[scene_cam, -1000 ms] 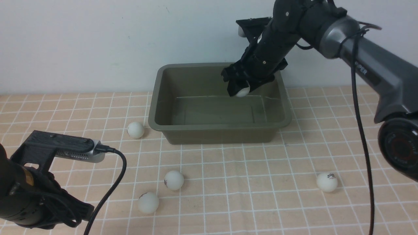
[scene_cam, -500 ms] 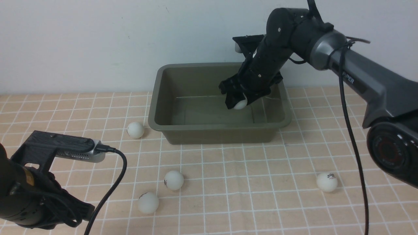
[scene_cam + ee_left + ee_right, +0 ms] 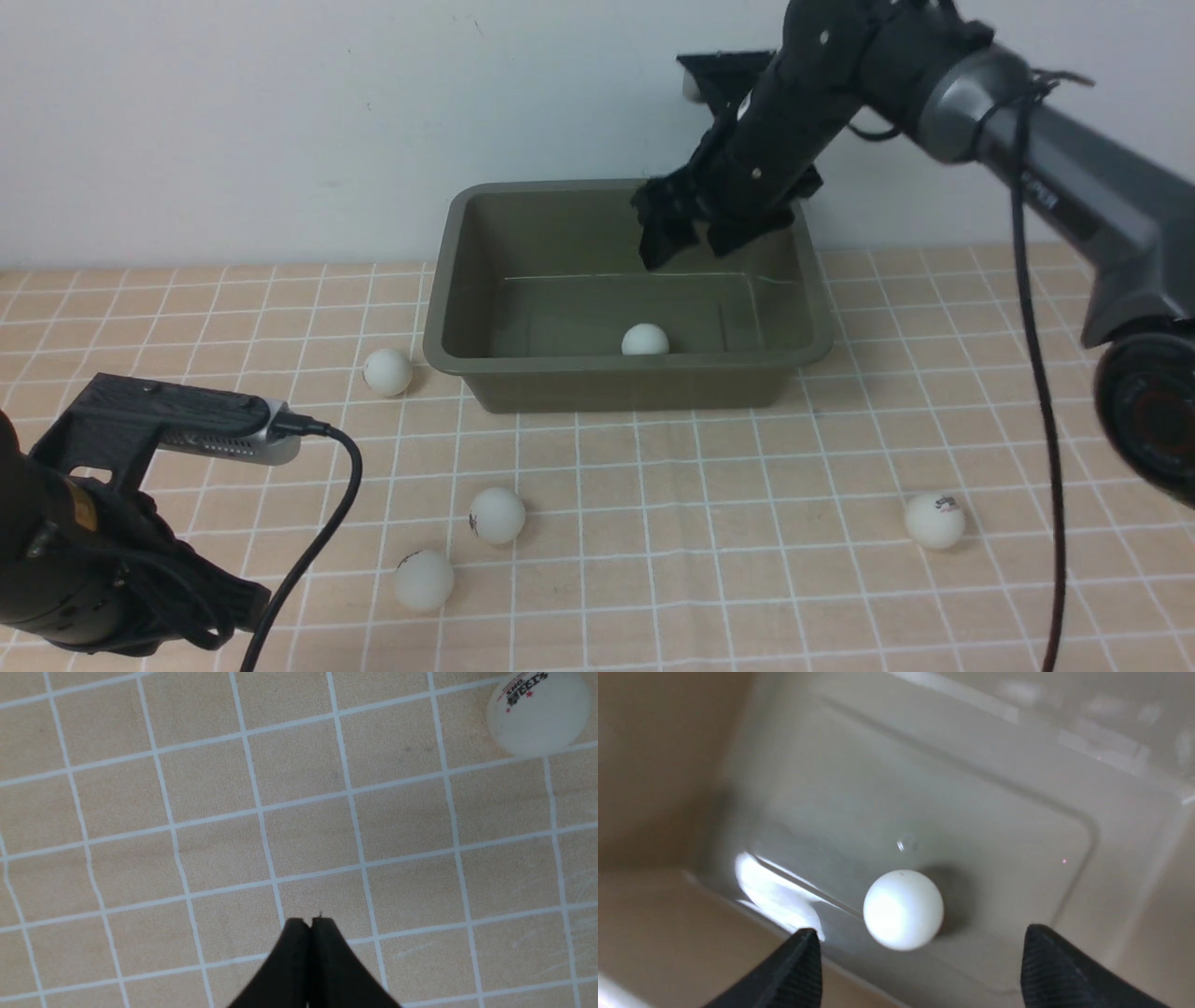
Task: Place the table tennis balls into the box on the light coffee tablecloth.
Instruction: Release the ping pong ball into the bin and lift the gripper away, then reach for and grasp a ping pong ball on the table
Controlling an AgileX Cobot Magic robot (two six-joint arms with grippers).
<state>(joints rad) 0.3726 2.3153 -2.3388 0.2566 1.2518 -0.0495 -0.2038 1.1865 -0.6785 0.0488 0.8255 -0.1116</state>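
Right end effector (image 3: 688, 245) hangs released over the box (image 3: 624, 369); one table tennis ball (image 3: 644, 340) lies inside (by its near wall). Left end effector (image 3: 310, 926) clenched, empty.

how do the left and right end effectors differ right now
The left end effector is shut, its tips pressed together; the right end effector is wide open. The left hangs over the tablecloth; the right hangs over the box, above a ball lying inside. Both are black and hold nothing.
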